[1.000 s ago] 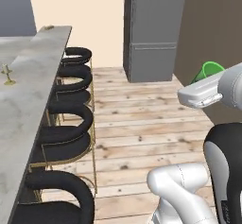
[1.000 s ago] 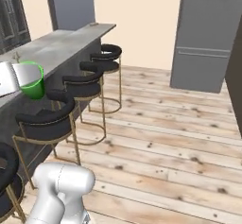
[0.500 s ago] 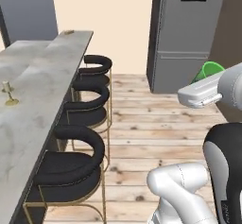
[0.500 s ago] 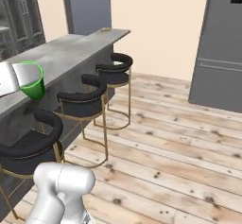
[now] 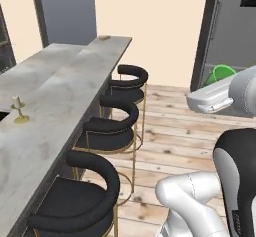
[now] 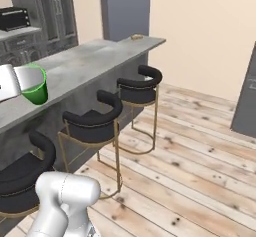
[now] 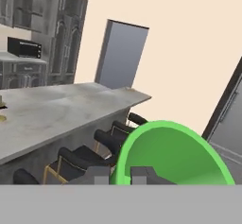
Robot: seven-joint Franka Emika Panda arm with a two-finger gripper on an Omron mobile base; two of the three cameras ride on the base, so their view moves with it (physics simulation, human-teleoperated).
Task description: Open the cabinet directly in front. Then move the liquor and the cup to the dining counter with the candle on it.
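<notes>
A wood-plank floor (image 6: pixel 200 166) and a cream wall fill the background, with the dining counter (image 5: pixel 60 96) — its light grey marble top — running along the left of both base views, three black stools (image 5: pixel 107 126) with gold legs tucked against it. The candle (image 5: pixel 19 110) stands on its gold holder at the left edge of the left base view, on the counter top. The gripper (image 7: pixel 126 176) is closed on the rim of the cup (image 6: pixel 35 85) — the green tumbler sits at mid-left of the right base view and at the lower centre of the hand view, well apart from the candle
</notes>
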